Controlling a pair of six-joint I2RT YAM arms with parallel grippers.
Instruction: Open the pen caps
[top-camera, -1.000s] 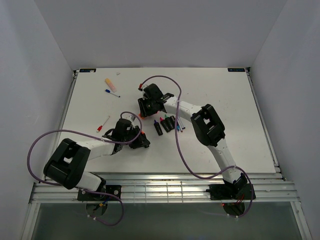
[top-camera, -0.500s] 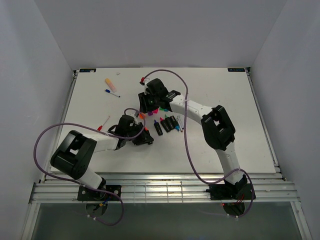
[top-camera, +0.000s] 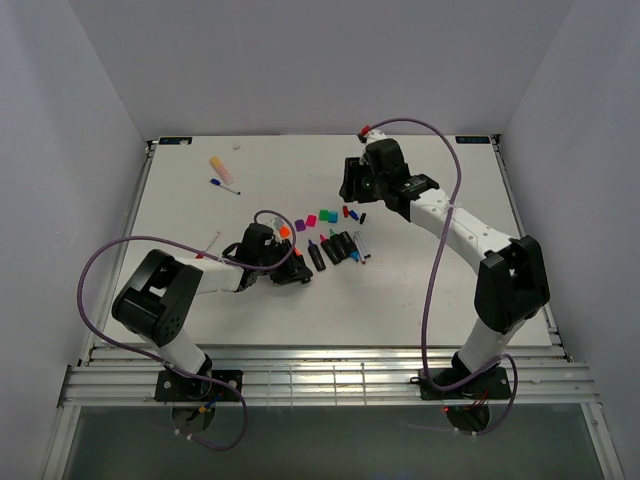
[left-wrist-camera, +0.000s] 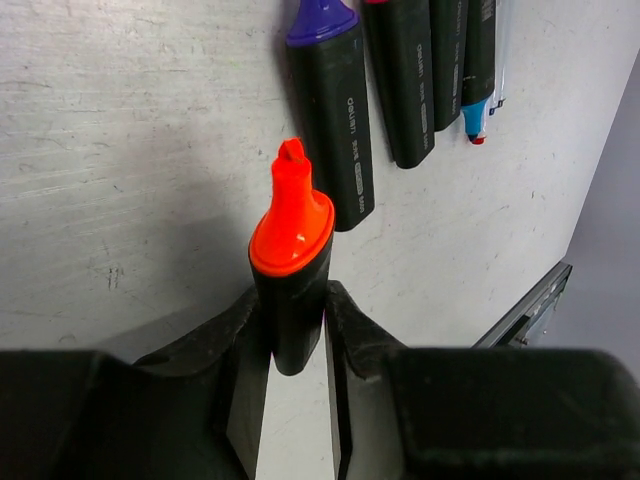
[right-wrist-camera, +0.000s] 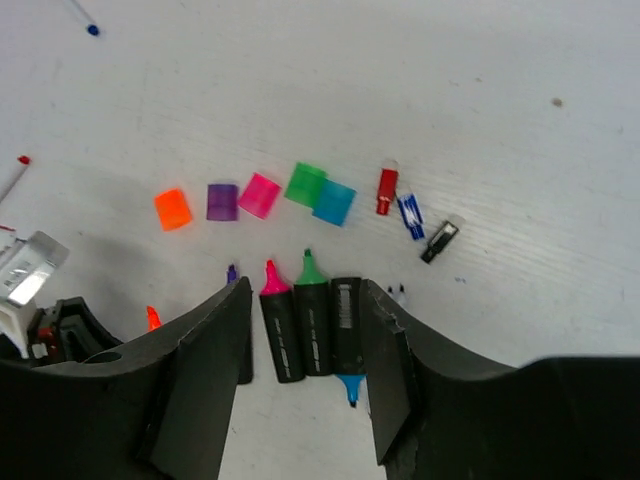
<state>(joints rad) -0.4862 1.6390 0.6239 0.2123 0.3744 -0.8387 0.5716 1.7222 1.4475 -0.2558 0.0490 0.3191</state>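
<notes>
When viewed from the left wrist: orange highlighter (left-wrist-camera: 291, 240) gripped at the rear of its black body between the closed fingers of the left gripper (left-wrist-camera: 295, 322); long axis in line with the fingers, bare chisel tip pointing away from the wrist. Just beyond, parallel on the table (top-camera: 450, 280): purple-tipped pen (left-wrist-camera: 330, 120), pink-tipped pen (right-wrist-camera: 278, 330) and green-tipped pen (right-wrist-camera: 313, 325) with tips toward the caps, blue-tipped pen (right-wrist-camera: 347, 320) reversed. Farther, loose in a row: orange cap (right-wrist-camera: 173, 209), purple cap (right-wrist-camera: 222, 201), pink cap (right-wrist-camera: 260, 195), green cap (right-wrist-camera: 306, 184), blue cap (right-wrist-camera: 333, 202), small red cap (right-wrist-camera: 387, 190). Farthest, right gripper (right-wrist-camera: 304, 300), fingers spread, empty.
</notes>
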